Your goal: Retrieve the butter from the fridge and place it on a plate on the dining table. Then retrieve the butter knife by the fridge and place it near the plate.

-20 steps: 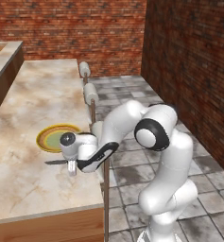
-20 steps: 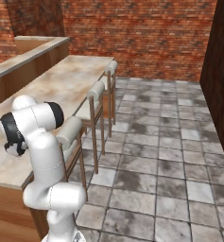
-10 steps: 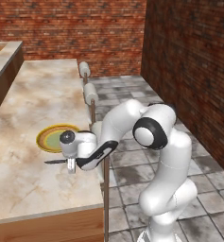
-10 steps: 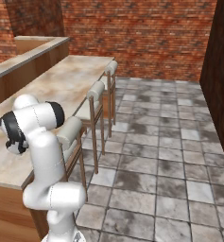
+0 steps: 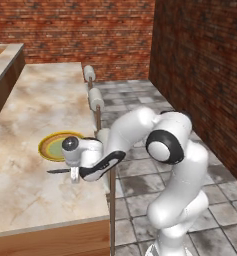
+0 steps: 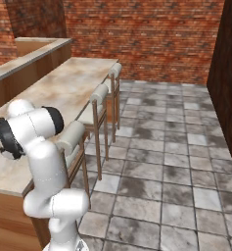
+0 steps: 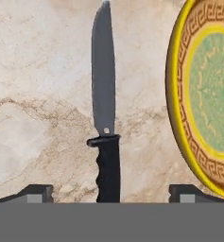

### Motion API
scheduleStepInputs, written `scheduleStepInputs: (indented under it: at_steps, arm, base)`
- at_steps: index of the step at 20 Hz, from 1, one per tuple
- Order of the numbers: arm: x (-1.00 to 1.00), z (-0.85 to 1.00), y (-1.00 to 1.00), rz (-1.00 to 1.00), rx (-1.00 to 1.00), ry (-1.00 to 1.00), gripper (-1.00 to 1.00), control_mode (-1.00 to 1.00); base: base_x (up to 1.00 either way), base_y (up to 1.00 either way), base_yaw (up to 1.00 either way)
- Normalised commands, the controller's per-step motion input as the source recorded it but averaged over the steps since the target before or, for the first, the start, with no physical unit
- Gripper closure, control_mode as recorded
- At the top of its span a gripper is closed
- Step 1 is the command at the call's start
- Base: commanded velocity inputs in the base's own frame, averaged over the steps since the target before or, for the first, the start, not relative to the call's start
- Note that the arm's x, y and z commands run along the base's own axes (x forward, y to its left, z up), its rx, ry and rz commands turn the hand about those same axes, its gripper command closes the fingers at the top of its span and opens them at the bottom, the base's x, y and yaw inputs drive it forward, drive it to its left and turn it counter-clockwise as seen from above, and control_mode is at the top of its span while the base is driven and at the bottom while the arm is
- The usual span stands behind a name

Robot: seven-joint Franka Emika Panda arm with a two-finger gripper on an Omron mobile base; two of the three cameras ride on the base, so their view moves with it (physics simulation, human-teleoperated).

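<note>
The butter knife [image 7: 105, 118] lies flat on the beige marbled dining table [image 7: 38, 71], dark handle toward my hand, grey blade pointing away. My gripper [image 7: 111, 194] hovers open over the handle, one fingertip on each side, neither touching it. Right beside the knife sits the plate [image 7: 203, 99] with its yellow rim and green centre. From the left base view, the gripper [image 5: 74, 175] points down just in front of the plate [image 5: 55, 146], and the knife's [image 5: 57, 171] blade sticks out to its left. The butter's edge shows on the plate; the fridge is out of view.
Cushioned stools [image 5: 96, 97] [image 6: 100, 93] line the table's right side, close to my arm. The table's front edge [image 5: 50, 227] is near the gripper. A raised wooden counter [image 6: 34, 54] runs along the far left. Tiled floor [image 6: 176, 162] lies open to the right.
The jaws have gone from shut to wide open, letting go of the butter knife, which now rests on the table. The arm has barely moved.
</note>
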Motion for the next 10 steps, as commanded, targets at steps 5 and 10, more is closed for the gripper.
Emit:
scheduleStepInputs:
  at_steps: [5,10]
  arm:
    - [-0.37,0.99,-0.11,-0.09,0.00,0.05,-1.00,-1.00]
    - [-0.28,1.00,-0.56,-0.17,0.04,0.00,-1.00,-1.00]
  base:
    - [0.00,0.00,0.00]
    - [0.00,0.00,0.00]
